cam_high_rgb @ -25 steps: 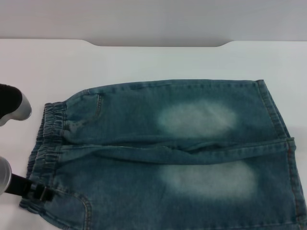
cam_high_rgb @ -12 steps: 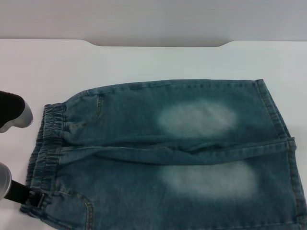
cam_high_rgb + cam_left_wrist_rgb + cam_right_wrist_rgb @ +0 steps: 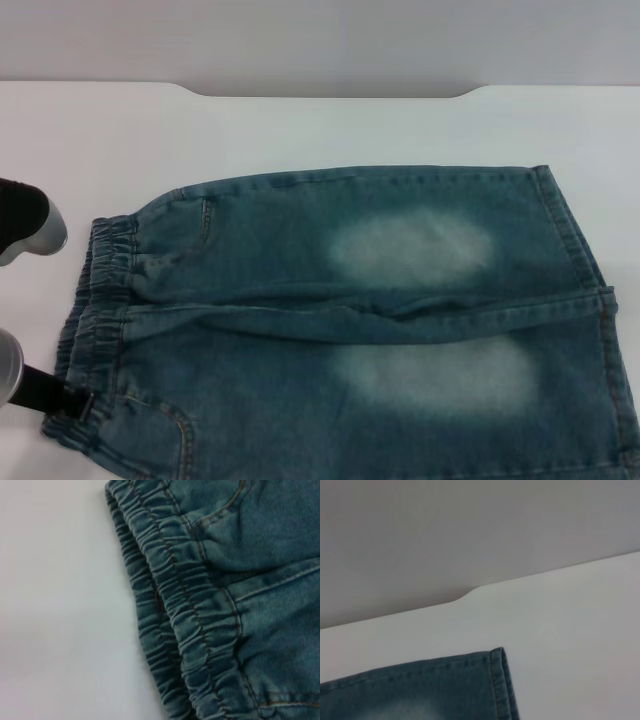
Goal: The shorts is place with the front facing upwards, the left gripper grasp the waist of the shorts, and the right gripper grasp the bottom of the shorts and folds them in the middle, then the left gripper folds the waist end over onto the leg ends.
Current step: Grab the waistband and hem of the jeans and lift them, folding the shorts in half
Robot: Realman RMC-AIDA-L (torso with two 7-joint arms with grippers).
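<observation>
The blue-green denim shorts (image 3: 400,300) lie flat on the white table (image 3: 300,130), two pale faded patches facing up. The waist of the shorts (image 3: 100,290) is the gathered band at the left, and the left wrist view shows it close up as ruched layers (image 3: 195,625) resting on the table. The bottom of the shorts (image 3: 585,270) is the stitched hem at the right; one hem corner (image 3: 497,680) shows in the right wrist view. My left gripper (image 3: 78,404) sits at the near corner of the waistband, black against the denim. The right gripper is out of view.
Part of the left arm's silver and black body (image 3: 25,225) stands at the left edge, beside the waistband. The table's far edge has a shallow cut-out (image 3: 330,93), also seen in the right wrist view (image 3: 465,596). A grey wall rises behind it.
The left gripper has closed most of the way at the waistband's near corner. The denim there shifted slightly. The rest of the shorts lies as before.
</observation>
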